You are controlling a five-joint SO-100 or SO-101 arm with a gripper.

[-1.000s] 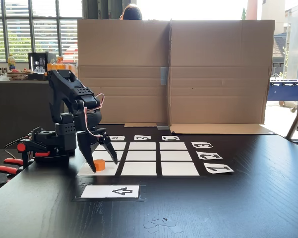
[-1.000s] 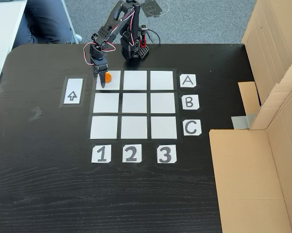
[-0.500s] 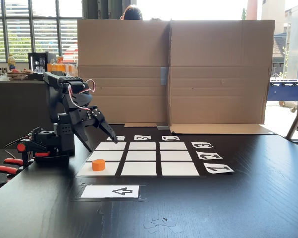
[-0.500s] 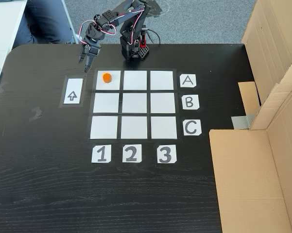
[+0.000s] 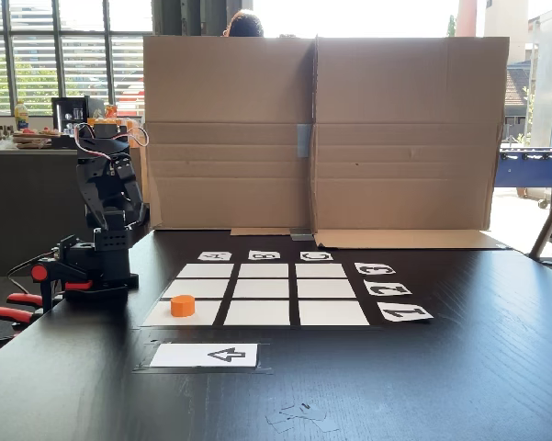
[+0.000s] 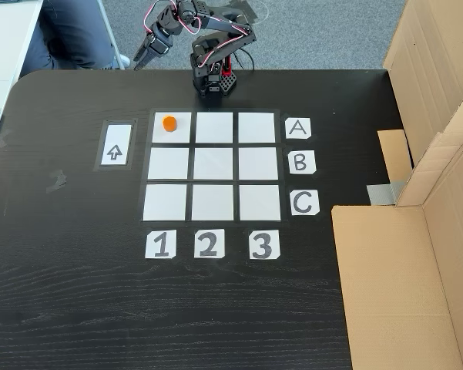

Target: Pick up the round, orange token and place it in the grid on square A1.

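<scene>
The orange token (image 6: 169, 122) sits on its own on square A1 (image 6: 177, 132), the corner cell of the grid (image 6: 212, 166) that lines up with the "A" card (image 6: 296, 128) and the "1" card (image 6: 160, 244); in a fixed view from above it lies toward the far left part of that cell, near the arm's base (image 6: 215, 79). From the low fixed view the token (image 5: 183, 306) is on the nearest left cell, standing flat, with nothing touching it. The arm (image 5: 108, 197) is folded up above its base at the left of the desk (image 5: 459, 367), well apart from the token. From above, the gripper (image 6: 145, 54) hangs out past the far edge of the desk (image 6: 62, 293), over the grey floor, pointing down and to the left; it looks narrow there, but I cannot tell whether its fingers are apart or together. Left of the grid lies a white card with a black arrow (image 6: 115, 144). A big cardboard screen (image 5: 321, 133) stands along the far side in the low view, and someone's legs (image 6: 73, 35) show at the far left corner from above.
</scene>
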